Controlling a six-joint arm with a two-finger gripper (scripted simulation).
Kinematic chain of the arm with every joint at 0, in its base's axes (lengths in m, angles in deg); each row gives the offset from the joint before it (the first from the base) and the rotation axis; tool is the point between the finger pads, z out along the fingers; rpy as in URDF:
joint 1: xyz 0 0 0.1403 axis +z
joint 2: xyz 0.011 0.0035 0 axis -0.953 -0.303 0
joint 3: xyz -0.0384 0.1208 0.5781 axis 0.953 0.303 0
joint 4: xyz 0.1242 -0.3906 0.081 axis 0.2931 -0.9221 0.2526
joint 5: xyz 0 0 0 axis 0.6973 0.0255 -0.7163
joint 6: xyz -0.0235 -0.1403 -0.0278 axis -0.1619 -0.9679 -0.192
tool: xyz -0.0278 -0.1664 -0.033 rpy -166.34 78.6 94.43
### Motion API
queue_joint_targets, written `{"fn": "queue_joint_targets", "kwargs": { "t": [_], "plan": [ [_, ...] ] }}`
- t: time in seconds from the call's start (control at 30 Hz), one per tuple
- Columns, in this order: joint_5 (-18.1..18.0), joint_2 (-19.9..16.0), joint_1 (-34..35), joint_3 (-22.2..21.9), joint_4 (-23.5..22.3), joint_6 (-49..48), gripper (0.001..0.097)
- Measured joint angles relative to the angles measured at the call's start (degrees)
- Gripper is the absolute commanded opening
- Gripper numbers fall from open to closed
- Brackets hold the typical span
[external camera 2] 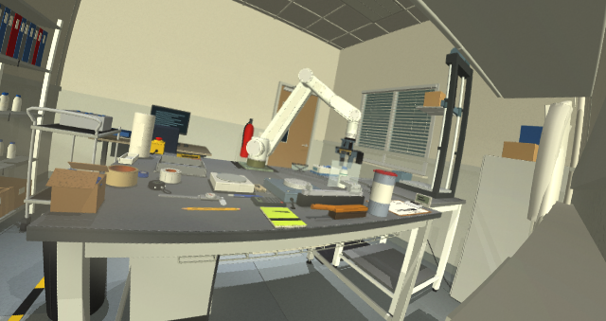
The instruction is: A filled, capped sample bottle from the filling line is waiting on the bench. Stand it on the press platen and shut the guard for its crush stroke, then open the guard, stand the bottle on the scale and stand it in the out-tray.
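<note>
My gripper (348,159) hangs open and empty on the right half of the bench, just above the clear guard box (342,175) of the press, which stands on a dark base (329,199). A small pale bottle (344,173) seems to stand inside the guard, directly below the fingers; it is too small to make out clearly. The white scale (231,182) sits near the bench's middle. A flat grey tray with a round white plate (294,185) lies between the scale and the press.
Behind the bench are a door, a window with blinds and a red extinguisher (246,138). A tall black frame (451,127) stands at the right end. A red-lidded canister (382,192), wooden blocks, tape rolls (170,175) and a cardboard box (77,188) crowd the front.
</note>
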Motion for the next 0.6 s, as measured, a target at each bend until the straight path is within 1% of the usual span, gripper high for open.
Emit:
{"fn": "queue_joint_targets", "kwargs": {
  "t": [0.13, 0.23, 0.6],
  "plan": [
    [-3.36, -1.41, 0.0, 2.02, 0.0, 0.0, 0.0713],
    [-4.87, -2.09, 0.0, 2.86, 0.0, 0.0, 0.0713],
    [-5.78, -2.38, 0.0, 3.21, 0.0, 0.0, 0.0713]
  ]
}}
